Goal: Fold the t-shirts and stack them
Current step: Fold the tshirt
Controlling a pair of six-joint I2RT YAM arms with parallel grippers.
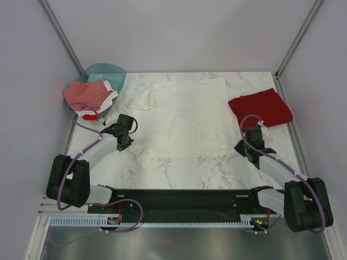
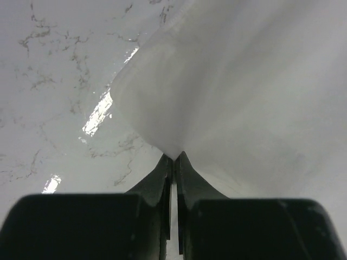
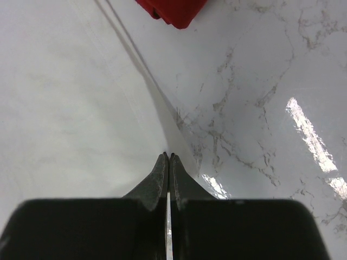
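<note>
A white tee [image 1: 187, 119] lies spread across the middle of the marble worktop [image 1: 195, 170]. The left gripper [image 2: 173, 157] is closed, pinching the tee's near-left corner, and the cloth rises to a peak at its tips. The right gripper [image 3: 168, 156] is closed on the tee's right edge. A folded red tee [image 1: 260, 107] lies far right. A teal basket [image 1: 111, 73], far left, holds pinkish-red and white tees [image 1: 84, 95].

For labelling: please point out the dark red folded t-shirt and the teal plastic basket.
dark red folded t-shirt [image 1: 261, 108], top view, its middle.
teal plastic basket [image 1: 112, 70], top view, far wall.
</note>
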